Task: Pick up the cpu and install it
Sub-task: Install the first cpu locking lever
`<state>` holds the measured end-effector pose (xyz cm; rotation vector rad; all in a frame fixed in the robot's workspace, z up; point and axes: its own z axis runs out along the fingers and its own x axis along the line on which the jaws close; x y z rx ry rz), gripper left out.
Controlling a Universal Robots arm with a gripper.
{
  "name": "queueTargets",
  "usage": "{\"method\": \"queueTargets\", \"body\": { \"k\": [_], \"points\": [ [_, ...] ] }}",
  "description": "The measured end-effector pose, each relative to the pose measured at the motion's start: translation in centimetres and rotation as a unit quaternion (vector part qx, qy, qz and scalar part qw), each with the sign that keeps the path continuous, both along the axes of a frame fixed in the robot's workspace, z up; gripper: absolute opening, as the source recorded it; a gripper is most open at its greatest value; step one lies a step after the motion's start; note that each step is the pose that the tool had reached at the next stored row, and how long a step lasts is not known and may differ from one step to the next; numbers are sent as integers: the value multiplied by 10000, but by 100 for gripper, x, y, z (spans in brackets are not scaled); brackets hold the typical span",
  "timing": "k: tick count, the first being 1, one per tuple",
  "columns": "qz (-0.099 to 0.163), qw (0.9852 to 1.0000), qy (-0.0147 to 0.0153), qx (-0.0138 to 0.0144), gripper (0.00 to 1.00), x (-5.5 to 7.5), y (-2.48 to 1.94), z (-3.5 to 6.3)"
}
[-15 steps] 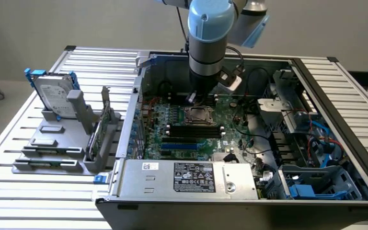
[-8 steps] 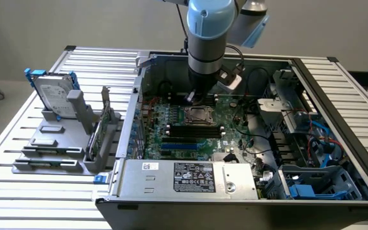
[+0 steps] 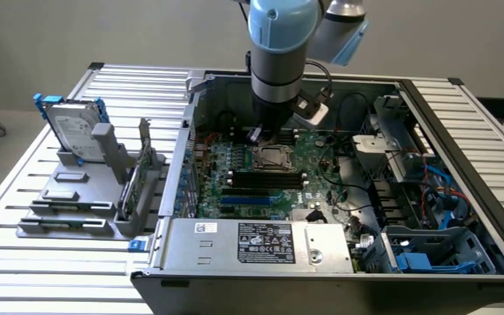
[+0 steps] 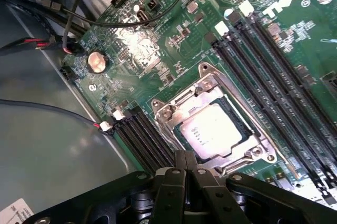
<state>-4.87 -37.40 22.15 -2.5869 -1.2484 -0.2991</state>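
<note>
The cpu (image 4: 210, 129), a flat silver square, lies inside the metal-framed socket (image 4: 169, 109) on the green motherboard (image 4: 158, 50). My gripper (image 4: 185, 162) is shut, its black fingers pressed together with nothing visible between them, and its tips are at the socket's edge right beside the cpu. I cannot tell whether the tips touch the frame. In the exterior view the arm reaches down into the open computer case, with the gripper (image 3: 265, 136) just above the socket (image 3: 272, 158).
Black memory slots (image 4: 274, 66) flank the socket on both sides. A coin battery (image 4: 97, 61) and loose cables (image 4: 68, 40) lie nearby. The case walls (image 3: 182, 151) enclose the board. A hard drive (image 3: 74, 128) with blue bracket stands on a grey rack at the exterior view's left.
</note>
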Motion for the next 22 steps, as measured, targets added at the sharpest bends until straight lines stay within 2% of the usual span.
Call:
{"method": "queueTargets", "body": {
  "k": [11,22],
  "points": [
    [-11,10000,29,14,11,-57,-245,200],
    [-11,10000,45,15,11,-166,-488,242]
  ]
}}
